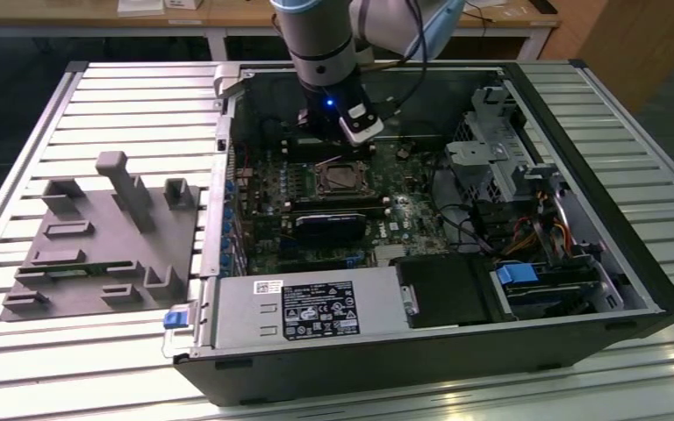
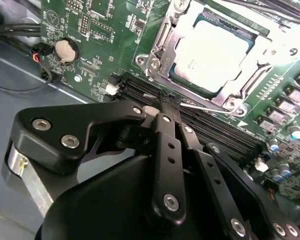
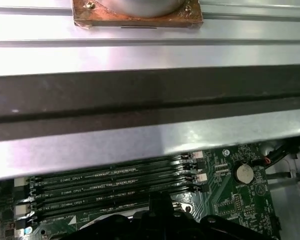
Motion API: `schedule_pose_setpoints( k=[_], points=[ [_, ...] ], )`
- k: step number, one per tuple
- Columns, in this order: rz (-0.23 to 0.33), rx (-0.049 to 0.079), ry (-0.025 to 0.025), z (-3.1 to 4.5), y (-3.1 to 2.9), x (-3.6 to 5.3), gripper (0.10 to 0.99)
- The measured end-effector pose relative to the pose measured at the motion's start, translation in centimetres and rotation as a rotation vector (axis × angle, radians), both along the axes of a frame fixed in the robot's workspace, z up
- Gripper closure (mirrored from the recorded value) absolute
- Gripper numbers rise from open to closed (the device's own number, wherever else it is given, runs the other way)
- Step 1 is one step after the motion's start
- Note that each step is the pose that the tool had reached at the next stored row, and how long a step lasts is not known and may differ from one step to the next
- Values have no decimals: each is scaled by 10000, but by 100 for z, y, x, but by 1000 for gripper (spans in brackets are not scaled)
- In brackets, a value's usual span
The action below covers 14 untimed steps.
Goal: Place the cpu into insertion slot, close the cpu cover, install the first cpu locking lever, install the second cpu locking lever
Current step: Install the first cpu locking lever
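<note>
In the second wrist view, the gripper [image 2: 162, 107] hides part of the memory slots [image 2: 220, 131], and the picture's edge cuts off the cpu cover [image 2: 262, 52]. In the exterior view, the insertion slot [image 1: 340, 178] is too small to show detail.

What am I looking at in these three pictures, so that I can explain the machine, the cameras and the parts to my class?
A robot arm reaches down into an open computer case lying on a slatted metal table. The exterior view comes from a camera off the arm. Both wrist views come from cameras riding on the arm, looking at the green motherboard. In the second wrist view the cpu sits in the insertion slot, with the cpu cover closed over its edges. The black gripper looks shut beside a thin locking lever; whether it pinches the lever is unclear. A grey parts holder lies beside the case.
</note>
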State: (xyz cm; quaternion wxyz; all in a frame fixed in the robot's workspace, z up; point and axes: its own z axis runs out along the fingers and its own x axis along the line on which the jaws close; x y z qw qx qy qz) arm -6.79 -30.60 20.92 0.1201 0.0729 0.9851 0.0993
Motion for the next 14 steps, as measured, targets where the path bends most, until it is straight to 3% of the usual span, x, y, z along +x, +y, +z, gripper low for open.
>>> schedule_pose_setpoints(
  k=[7,14],
  points=[
    [-1,-148,-312,-42,17,-49,984],
    [-287,-184,-348,-52,39,-84,984]
  ],
)
